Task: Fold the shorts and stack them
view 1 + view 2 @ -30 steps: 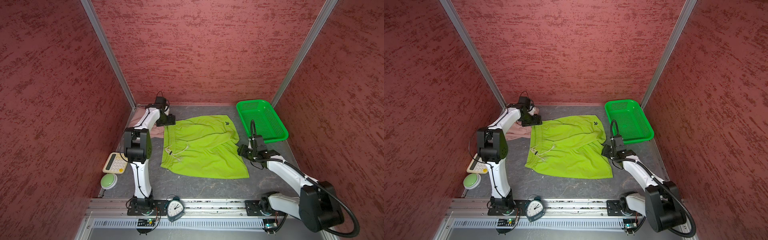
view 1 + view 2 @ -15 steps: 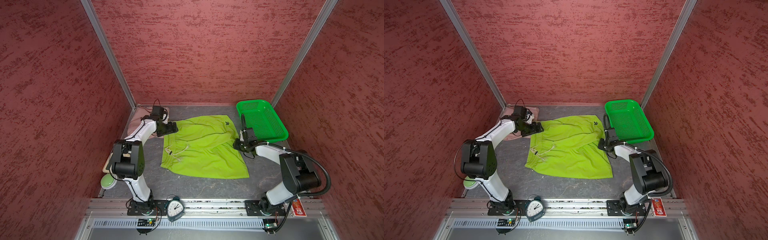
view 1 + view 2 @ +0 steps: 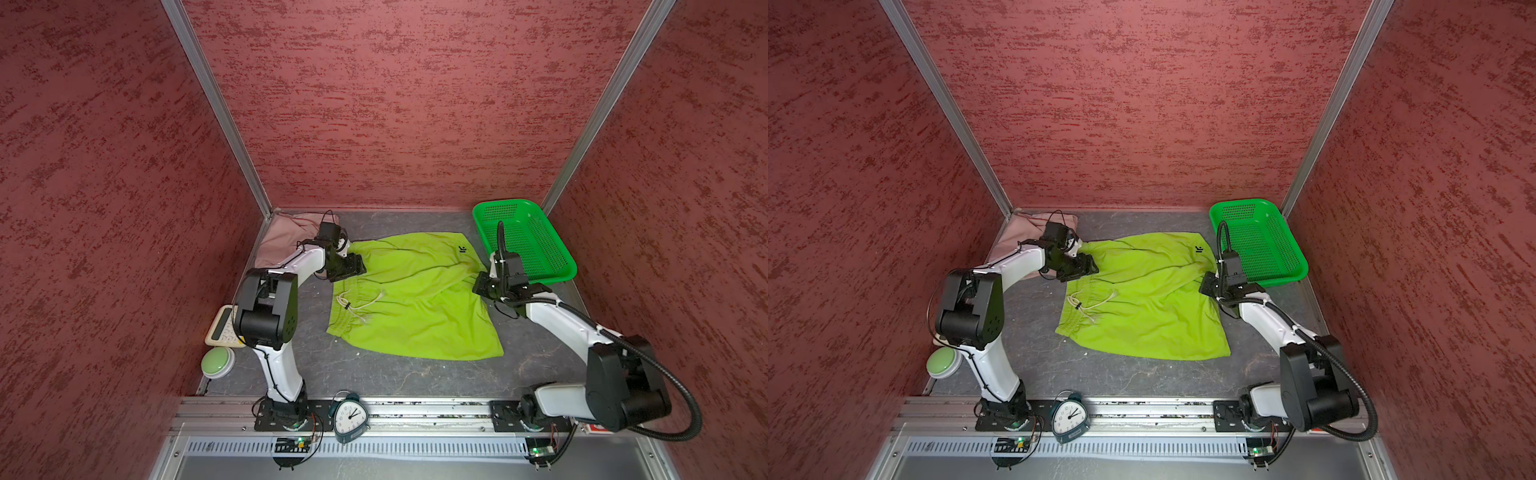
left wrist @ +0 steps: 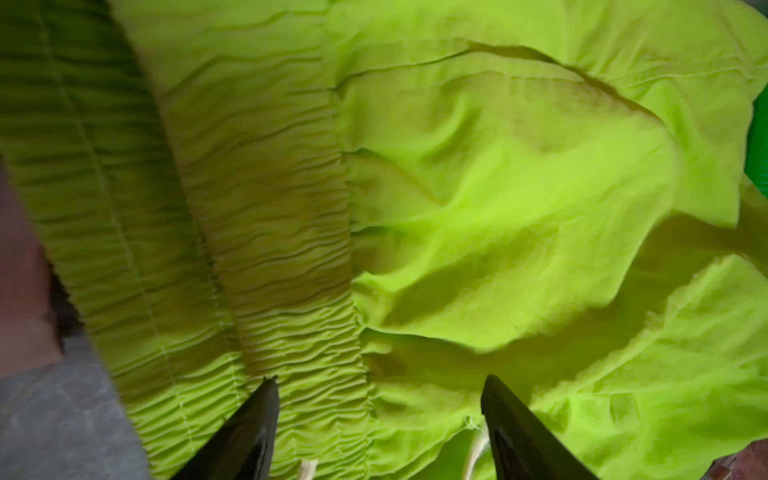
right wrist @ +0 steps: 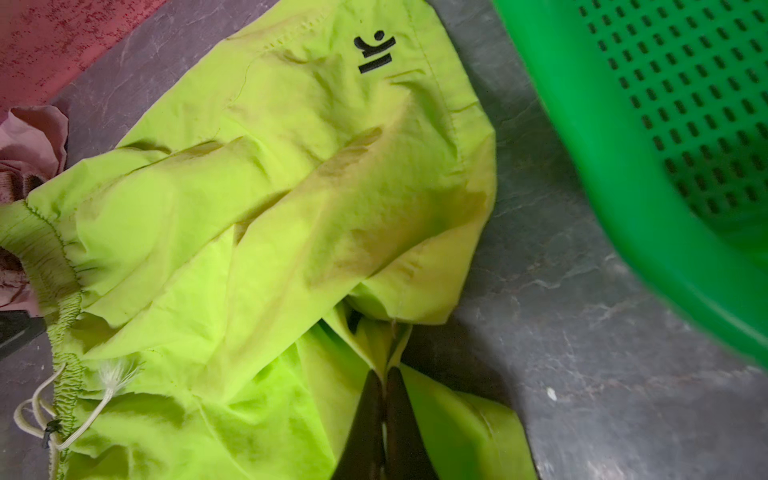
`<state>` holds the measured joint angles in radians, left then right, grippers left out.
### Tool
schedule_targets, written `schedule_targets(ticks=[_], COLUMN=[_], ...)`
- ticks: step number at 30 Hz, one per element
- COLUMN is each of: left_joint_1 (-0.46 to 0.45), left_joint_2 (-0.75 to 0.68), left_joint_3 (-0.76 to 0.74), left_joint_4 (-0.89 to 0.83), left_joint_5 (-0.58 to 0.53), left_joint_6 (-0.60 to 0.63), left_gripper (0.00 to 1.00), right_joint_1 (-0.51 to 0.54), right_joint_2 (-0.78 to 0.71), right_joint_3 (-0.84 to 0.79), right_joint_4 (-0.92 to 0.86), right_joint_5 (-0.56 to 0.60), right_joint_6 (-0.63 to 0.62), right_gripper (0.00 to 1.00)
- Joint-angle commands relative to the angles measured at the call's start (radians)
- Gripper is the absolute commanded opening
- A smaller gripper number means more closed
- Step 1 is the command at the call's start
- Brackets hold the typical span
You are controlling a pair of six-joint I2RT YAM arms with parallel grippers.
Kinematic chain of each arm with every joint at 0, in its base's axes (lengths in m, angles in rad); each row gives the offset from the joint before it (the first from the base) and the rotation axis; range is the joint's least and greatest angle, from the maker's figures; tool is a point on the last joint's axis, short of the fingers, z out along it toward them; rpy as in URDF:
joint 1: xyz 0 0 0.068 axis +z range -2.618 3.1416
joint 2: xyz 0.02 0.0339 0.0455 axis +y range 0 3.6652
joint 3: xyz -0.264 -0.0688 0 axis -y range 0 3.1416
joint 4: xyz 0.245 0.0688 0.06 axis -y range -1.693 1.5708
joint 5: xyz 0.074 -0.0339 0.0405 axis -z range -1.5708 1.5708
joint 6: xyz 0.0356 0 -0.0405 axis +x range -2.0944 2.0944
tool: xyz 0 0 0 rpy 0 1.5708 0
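Two pairs of shorts lie on the table point(image 3: 374, 376), and only the green shorts point(image 3: 415, 307) are within reach of both arms. They are spread flat mid-table, with their long axis running across from one arm to the other. The gathered waistband point(image 4: 266, 249) and the pale drawstring point(image 3: 358, 305) face the left arm, and the leg hems face the right arm, near the basket point(image 3: 559, 276). The left gripper point(image 4: 378, 384) is over the far end of that waistband with its jaws spread. The elastic lies between and below the tips, and nothing is pinched there. The right gripper point(image 5: 384, 376) sits at the opposite edge, where the far leg overlaps the near one. Its jaws are pressed together on a small ridge of green cloth, so it holds the leg side. Each arm therefore has the end of the garment nearest to it, and both are on the far half of the cloth. I judge the coming fold depends on this: the far half would come toward the near edge along a crease parallel to the long axis. For that, the left jaws first need to nip the waistband directly beneath them. The pink shorts point(image 3: 286, 235) are bunched in the far corner behind the left arm, apart from both grippers.
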<state>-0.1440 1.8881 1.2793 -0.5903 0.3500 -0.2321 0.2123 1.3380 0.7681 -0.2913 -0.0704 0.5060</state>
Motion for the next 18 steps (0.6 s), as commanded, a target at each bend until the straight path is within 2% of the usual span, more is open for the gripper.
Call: schedule_targets(ticks=[1, 5, 6, 7, 8, 10, 11, 12, 16, 18], left_joint_1=[0.023, 0.038, 0.039, 0.038, 0.037, 0.035, 0.033, 0.030, 0.034, 0.047], left_joint_2=[0.050, 0.068, 0.069, 0.068, 0.062, 0.027, -0.003, -0.041, -0.209, -0.317], left_joint_3=[-0.029, -0.029, -0.028, -0.026, -0.021, -0.009, -0.002, 0.007, 0.001, -0.063], left_joint_4=[0.016, 0.010, 0.009, 0.009, 0.005, -0.003, -0.012, -0.025, -0.080, -0.086], left_joint_5=[-0.003, -0.028, -0.031, -0.024, -0.016, 0.017, 0.017, 0.014, -0.016, -0.032], left_joint_6=[-0.019, -0.015, -0.010, -0.003, -0.001, 0.007, 0.004, 0.002, -0.028, -0.100], left_gripper=[0.77, 0.77, 0.77, 0.77, 0.77, 0.86, 0.95, 1.00, 0.99, 0.99], right_joint_1=[-0.006, -0.023, -0.029, -0.034, -0.039, -0.039, -0.040, -0.039, -0.040, -0.040], right_joint_2=[-0.029, 0.008, 0.017, 0.022, 0.023, 0.008, -0.008, -0.029, -0.121, -0.176], right_joint_3=[-0.030, -0.070, -0.085, -0.098, -0.101, -0.084, -0.068, -0.052, 0.000, 0.005], right_joint_4=[-0.115, -0.146, -0.141, -0.135, -0.129, -0.126, -0.133, -0.142, -0.254, -0.330], right_joint_5=[0.080, 0.075, 0.072, 0.069, 0.067, 0.059, 0.055, 0.056, 0.065, 0.031], right_joint_6=[0.022, 0.018, 0.020, 0.020, 0.019, 0.014, 0.012, 0.012, 0.030, 0.068], right_gripper=[0.05, 0.15, 0.24, 0.38, 0.43, 0.52, 0.56, 0.60, 0.64, 0.65])
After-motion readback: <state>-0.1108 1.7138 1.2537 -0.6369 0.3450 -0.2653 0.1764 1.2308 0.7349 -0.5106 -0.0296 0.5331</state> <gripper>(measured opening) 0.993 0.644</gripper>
